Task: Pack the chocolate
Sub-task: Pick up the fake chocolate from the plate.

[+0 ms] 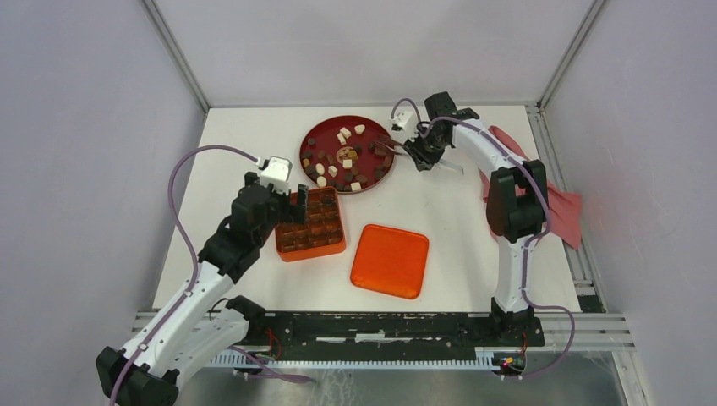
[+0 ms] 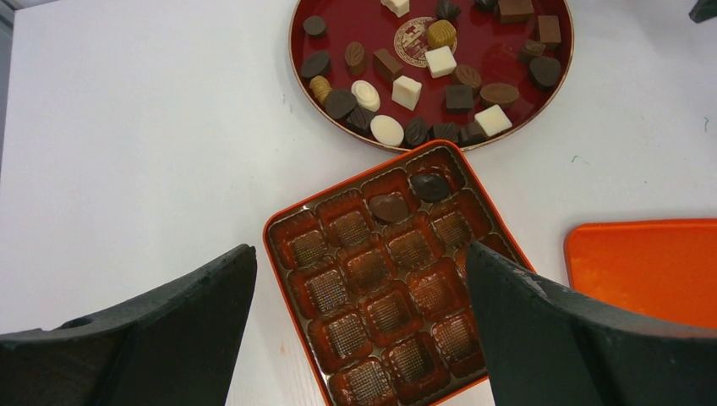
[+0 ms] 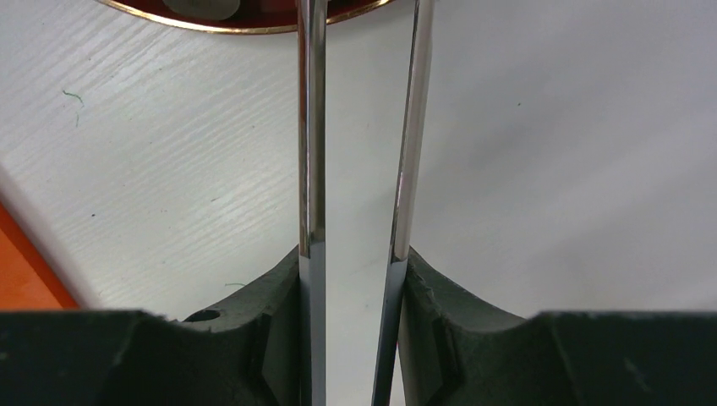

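Chocolate (image 2: 407, 91): loose dark and cream pieces on red plate (image 2: 372, 21), far centre. Two dark pieces already sit in far cells of orange compartment box (image 2: 369, 269), just near-left of the plate. Tool: metal tongs (image 3: 311, 169), clamped in right gripper (image 3: 355, 271), blades slightly apart, nothing visible between them, tips unseen. Long axis points left across the plate's right rim, so the pieces lie just left of the tips; right arm is nearer. Left gripper (image 2: 359, 252) hangs wide apart over the box, empty. Gold plate emblem (image 2: 412, 40): lettering unreadable. Orange lid (image 2: 651, 271) lies right of box.
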`<state>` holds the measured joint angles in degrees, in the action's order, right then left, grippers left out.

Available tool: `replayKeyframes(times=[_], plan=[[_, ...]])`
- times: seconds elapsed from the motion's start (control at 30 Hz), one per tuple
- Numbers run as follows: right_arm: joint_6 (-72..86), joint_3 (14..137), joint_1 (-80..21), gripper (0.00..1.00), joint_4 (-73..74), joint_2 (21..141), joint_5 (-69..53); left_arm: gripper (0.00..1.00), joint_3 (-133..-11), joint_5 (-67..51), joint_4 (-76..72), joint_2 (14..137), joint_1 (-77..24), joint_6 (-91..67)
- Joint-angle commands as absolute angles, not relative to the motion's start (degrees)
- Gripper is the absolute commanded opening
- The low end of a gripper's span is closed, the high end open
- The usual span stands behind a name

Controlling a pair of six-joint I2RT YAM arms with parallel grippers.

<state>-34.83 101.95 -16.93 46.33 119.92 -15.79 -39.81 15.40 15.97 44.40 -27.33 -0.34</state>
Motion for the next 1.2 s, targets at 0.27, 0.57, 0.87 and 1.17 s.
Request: replayKeyframes(times=[0.27,0.57,0.87,1.17], plan=[[-35.4,108.9,-17.0,0.43,48.6,125.7,-16.4,0.98,-42.4,13.8,15.5,45.0,-26.9,-1.8],[-35.1,110.5,-17.1,0.43,48.9,127.7,-15.5,0.98,-42.5,13.6,15.5,45.4,-26.9,-1.8],[-34.4,112.9,-17.1,0.43,50.0,129.8,-15.8,0.97,-42.5,13.8,15.6,45.3,-26.8,-1.8],[-34.0,112.5,-17.0,0.23,50.5,128.6,-15.8,0.97,-42.5,14.0,15.6,45.1,-26.8,-1.7]])
